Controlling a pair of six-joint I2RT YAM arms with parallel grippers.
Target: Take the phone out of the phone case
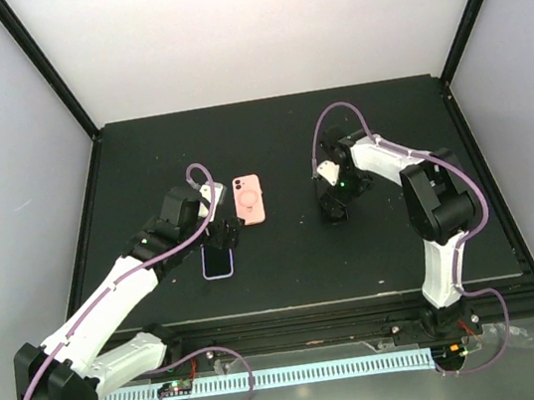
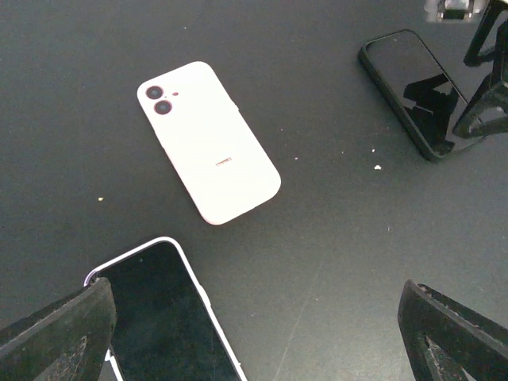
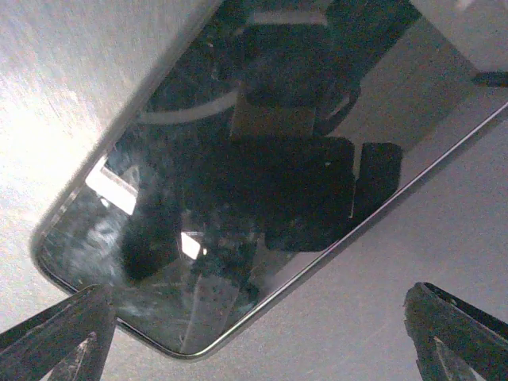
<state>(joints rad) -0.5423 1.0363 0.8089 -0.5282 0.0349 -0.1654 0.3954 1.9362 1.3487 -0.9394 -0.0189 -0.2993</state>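
The salmon-pink phone case (image 1: 250,200) lies back up on the black table, its pale ring showing. In the left wrist view the case (image 2: 208,143) looks pale, with two dark lenses in its corner cutout. A phone with a pale rim (image 1: 218,260) lies screen up just nearer; it also shows in the left wrist view (image 2: 163,313). My left gripper (image 1: 224,235) is open and empty above that phone's far end, short of the case; in its own view (image 2: 258,337) the jaws stand wide apart. My right gripper (image 1: 335,208) is open, low over a flat black slab (image 3: 238,159).
The black slab (image 2: 409,91) lies to the right of the case, with the right gripper's fingers (image 2: 484,103) over it. The raised table rim (image 1: 293,309) runs along the near edge. White walls stand at the back and on both sides.
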